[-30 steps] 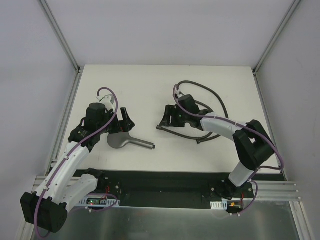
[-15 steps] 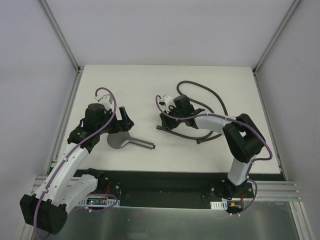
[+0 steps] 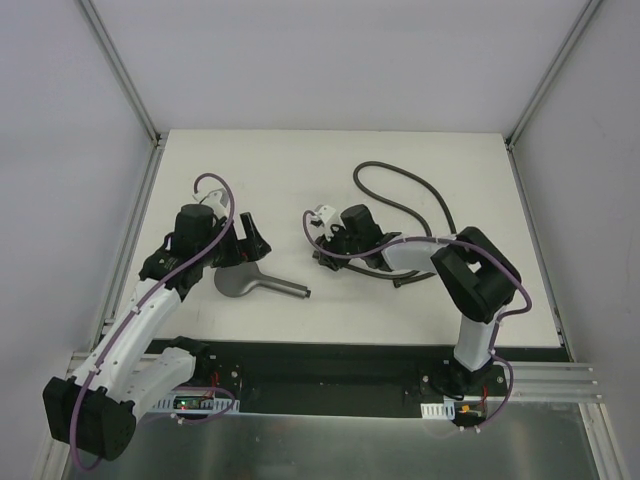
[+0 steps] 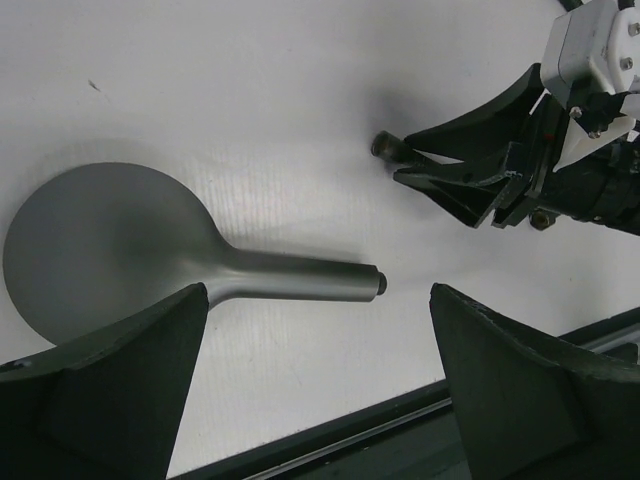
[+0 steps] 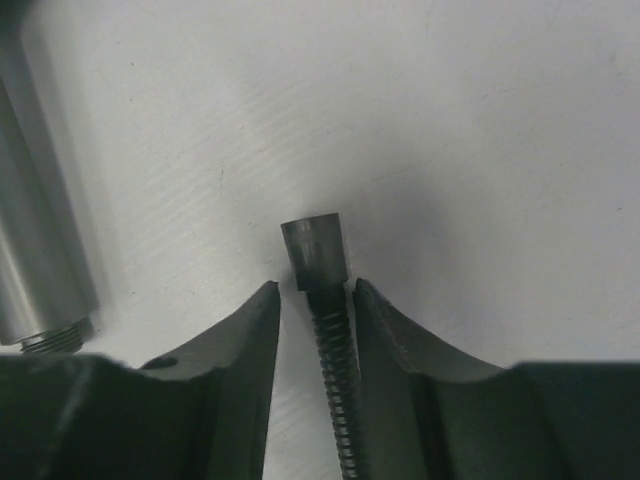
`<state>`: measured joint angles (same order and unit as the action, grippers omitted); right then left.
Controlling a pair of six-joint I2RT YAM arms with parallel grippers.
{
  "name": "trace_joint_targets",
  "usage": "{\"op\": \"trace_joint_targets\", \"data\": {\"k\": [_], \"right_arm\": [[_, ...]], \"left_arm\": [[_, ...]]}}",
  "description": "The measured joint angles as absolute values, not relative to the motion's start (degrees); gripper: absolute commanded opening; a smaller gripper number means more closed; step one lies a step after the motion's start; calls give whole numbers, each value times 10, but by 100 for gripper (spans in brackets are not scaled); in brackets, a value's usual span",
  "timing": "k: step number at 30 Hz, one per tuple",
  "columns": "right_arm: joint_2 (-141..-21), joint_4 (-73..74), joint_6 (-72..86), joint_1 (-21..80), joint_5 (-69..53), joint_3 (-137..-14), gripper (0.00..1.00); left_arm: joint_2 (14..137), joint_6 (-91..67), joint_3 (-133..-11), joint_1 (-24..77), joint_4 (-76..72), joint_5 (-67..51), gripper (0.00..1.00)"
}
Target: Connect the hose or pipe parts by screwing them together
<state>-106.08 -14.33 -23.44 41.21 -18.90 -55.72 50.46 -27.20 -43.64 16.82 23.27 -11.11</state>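
Straddling the hose [image 5: 335,360], right end effector [image 5: 316,285] seems slightly ajar; left end effector [image 4: 318,292] gapes above the shower head [image 4: 100,240].

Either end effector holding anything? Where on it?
Nothing clamped: right end effector straddles the hose just behind its end fitting, gap visible; left end effector open over the shower head.

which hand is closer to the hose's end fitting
Right. The right hand straddles the hose just behind the end fitting; the left hand hovers open over the shower head, well away.
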Motion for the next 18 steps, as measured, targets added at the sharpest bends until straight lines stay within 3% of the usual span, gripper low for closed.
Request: {"op": "trace_joint_targets", "data": {"k": [4,6,18], "right_arm": [[-1059,-205,-246,423,-167,-527,9],[-1049,-245,-247,427,-159,-498,2],[-895,-373,-221,474,-157,-353,1]], "left_arm": [[526,-292,-436,168,233,-136,90],[531,-301,-436,168,233,-150,90],[604,-350,-436,168,186,-274,89]]}}
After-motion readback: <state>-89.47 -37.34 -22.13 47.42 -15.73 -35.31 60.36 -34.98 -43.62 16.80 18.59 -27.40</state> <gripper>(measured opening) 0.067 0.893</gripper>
